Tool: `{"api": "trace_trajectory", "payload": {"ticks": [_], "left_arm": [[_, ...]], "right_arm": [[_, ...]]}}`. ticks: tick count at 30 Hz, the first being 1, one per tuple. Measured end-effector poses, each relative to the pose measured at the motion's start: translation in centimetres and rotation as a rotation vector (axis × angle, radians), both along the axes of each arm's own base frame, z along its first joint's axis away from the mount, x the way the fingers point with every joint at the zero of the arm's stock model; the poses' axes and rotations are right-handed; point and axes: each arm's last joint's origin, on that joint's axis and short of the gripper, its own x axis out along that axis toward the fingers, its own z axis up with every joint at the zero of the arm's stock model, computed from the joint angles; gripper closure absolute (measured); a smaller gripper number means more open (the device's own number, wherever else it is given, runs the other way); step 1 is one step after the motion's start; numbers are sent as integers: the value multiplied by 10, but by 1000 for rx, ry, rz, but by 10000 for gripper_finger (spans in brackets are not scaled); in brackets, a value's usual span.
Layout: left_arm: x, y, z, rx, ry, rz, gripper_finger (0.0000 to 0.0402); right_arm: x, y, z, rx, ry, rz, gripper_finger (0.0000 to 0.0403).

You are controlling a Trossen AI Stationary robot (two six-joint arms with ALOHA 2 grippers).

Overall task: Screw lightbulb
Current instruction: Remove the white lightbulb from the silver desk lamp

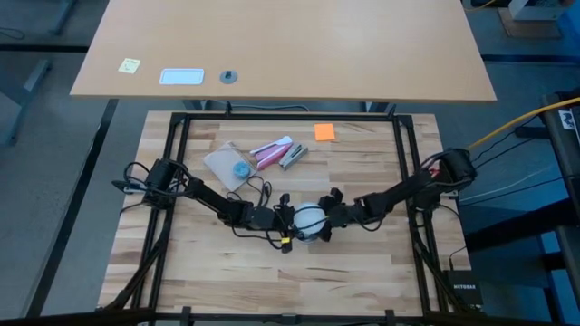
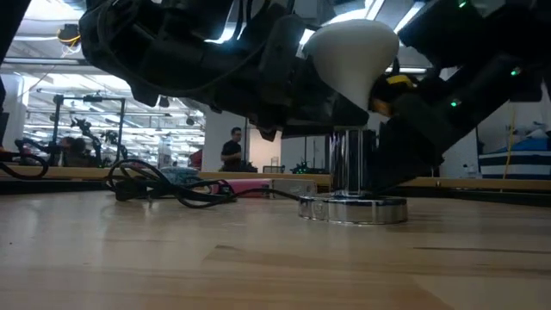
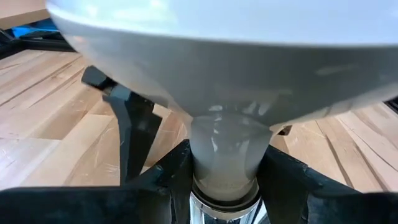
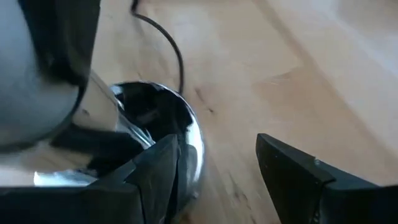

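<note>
The lightbulb (image 3: 217,74) is cut off by the left wrist view's top edge. Its screw base is hidden inside the socket (image 2: 351,176).

Tan desk (image 1: 299,45) beyond wooden table (image 1: 208,272); bright workshop hall, person (image 2: 231,148) standing far off.

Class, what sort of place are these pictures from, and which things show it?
Probably a robotics lab or workshop: a framed wooden table, a desk behind it, and an open hall with equipment racks and a person beyond.
</note>
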Motion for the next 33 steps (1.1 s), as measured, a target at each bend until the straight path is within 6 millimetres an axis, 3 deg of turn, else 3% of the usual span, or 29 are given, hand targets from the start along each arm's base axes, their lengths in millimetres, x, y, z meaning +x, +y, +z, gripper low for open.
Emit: {"api": "trace_trajectory", "payload": {"ticks": [23, 33], "left_arm": [[-1, 1, -2, 9, 25, 76, 261], [-2, 0, -3, -1, 39, 86, 261]], "right_arm": [[6, 6, -7, 285, 2, 60, 178], [5, 8, -8, 324, 24, 110, 178]]}}
